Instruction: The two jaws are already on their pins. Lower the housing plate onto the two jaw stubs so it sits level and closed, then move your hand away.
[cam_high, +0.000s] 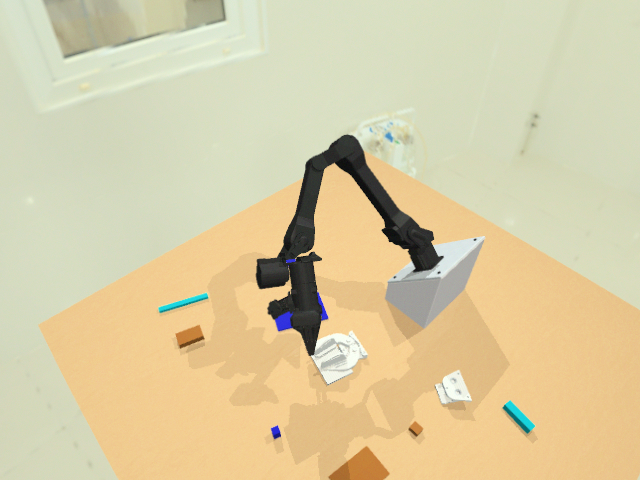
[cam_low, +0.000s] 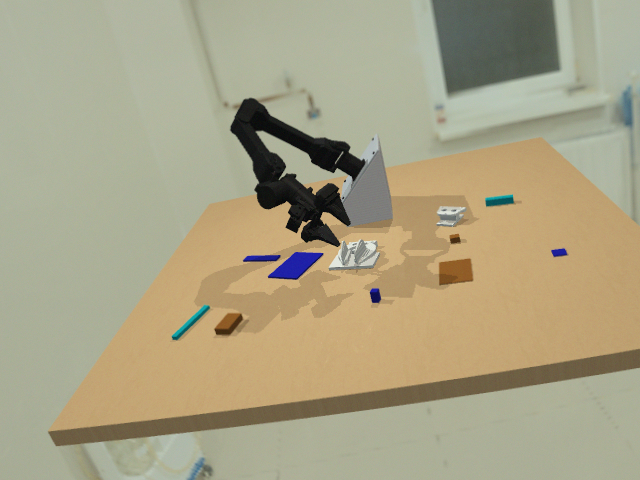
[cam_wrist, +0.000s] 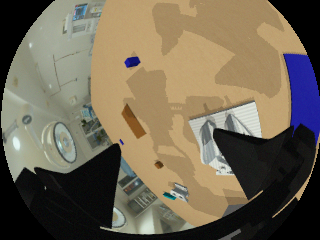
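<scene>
A white base plate (cam_high: 329, 376) (cam_low: 338, 267) (cam_wrist: 246, 111) lies on the table below the arm. Two pale upright jaws (cam_low: 358, 252) (cam_wrist: 207, 134) stand side by side on it; their pins are hidden. The white housing plate (cam_high: 454, 386) (cam_low: 449, 215) (cam_wrist: 179, 192), with two round holes, stands apart on the table, on the side of the orange cube. My gripper (cam_low: 344, 235) (cam_wrist: 168, 142) is open and empty, tilted, in the air above and beside the base plate. In the top view its fingers overlap, so the gap does not show.
A blue sheet (cam_high: 284, 322) (cam_low: 295, 265) (cam_wrist: 302, 90) lies beside the base. Around stand a small blue block (cam_high: 276, 431) (cam_low: 375, 295) (cam_wrist: 132, 62), an orange cube (cam_high: 415, 428) (cam_low: 454, 238), an orange sheet (cam_low: 455, 271), an orange block (cam_high: 189, 335) and cyan bars (cam_high: 183, 303) (cam_high: 518, 416). The grey arm mount (cam_high: 434, 294) rises behind.
</scene>
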